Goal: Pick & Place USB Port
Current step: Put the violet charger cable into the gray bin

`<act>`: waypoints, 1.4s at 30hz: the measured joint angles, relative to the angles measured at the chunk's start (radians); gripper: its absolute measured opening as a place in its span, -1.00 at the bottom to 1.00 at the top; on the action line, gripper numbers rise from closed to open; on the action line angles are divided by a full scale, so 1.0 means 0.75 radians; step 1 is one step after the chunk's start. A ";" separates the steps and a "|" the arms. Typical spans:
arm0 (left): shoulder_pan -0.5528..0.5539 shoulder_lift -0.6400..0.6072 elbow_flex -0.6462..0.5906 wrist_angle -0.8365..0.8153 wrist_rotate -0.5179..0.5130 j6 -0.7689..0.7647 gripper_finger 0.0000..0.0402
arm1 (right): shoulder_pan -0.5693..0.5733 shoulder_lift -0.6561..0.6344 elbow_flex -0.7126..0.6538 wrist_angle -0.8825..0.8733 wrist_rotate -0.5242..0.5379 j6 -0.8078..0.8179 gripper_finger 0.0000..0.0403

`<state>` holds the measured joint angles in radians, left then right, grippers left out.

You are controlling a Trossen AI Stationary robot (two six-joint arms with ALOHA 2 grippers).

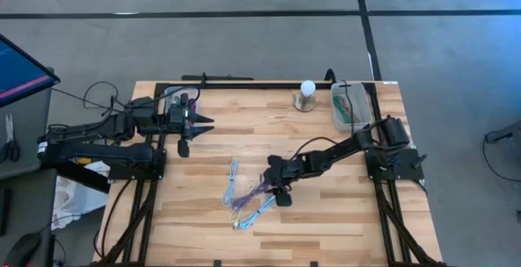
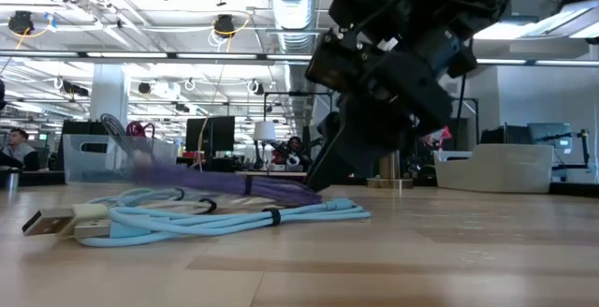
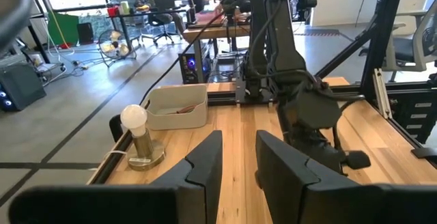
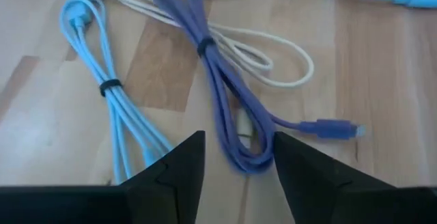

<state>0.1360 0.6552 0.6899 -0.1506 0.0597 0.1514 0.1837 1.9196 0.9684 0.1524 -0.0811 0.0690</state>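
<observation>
Several tied cable bundles lie on the wooden table: a purple USB cable with its plug, two light blue ones and a loose white one. My right gripper is open, low over the table, with its fingers on either side of the purple cable's looped end. In the low view it stands at the purple bundle, behind a light blue cable. My left gripper is open and waits above the table's left part.
A light bulb on a round base and a clear bin with green cables stand at the far right corner. A black rail runs along the far edge. Bare wood lies near the near edge.
</observation>
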 joint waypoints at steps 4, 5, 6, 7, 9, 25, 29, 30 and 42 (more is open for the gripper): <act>0.000 0.000 0.000 0.000 0.000 0.000 -0.55 | -0.002 0.023 -0.001 0.002 0.001 0.000 -0.24; 0.000 0.001 0.000 -0.001 0.000 0.000 -0.55 | -0.002 0.026 -0.001 0.004 0.001 0.000 -0.26; 0.000 0.001 0.000 0.000 0.000 0.000 -0.55 | -0.001 0.034 -0.001 0.012 0.003 0.001 -0.29; 0.000 0.000 0.000 0.000 0.000 0.000 -0.55 | -0.001 0.037 -0.001 0.012 0.007 0.001 -0.32; 0.000 0.001 0.000 -0.001 0.000 0.000 -0.55 | -0.003 0.037 -0.001 0.012 0.011 0.002 -0.41; 0.000 0.001 0.000 -0.001 0.000 0.000 -0.55 | -0.013 -0.010 -0.002 -0.003 0.014 -0.015 -0.93; 0.000 0.000 0.000 -0.001 0.000 0.000 -0.55 | -0.040 -0.107 -0.001 -0.103 0.074 -0.048 -0.93; 0.000 0.001 0.000 -0.002 0.000 0.000 -0.55 | -0.050 -0.139 -0.001 -0.149 0.105 -0.066 -0.93; 0.000 0.000 -0.001 -0.011 0.001 0.000 -0.55 | -0.163 -0.518 -0.143 -0.406 0.318 -0.056 -0.93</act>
<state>0.1360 0.6553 0.6895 -0.1585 0.0601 0.1515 0.0618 1.5314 0.8609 -0.1525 0.1578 0.0270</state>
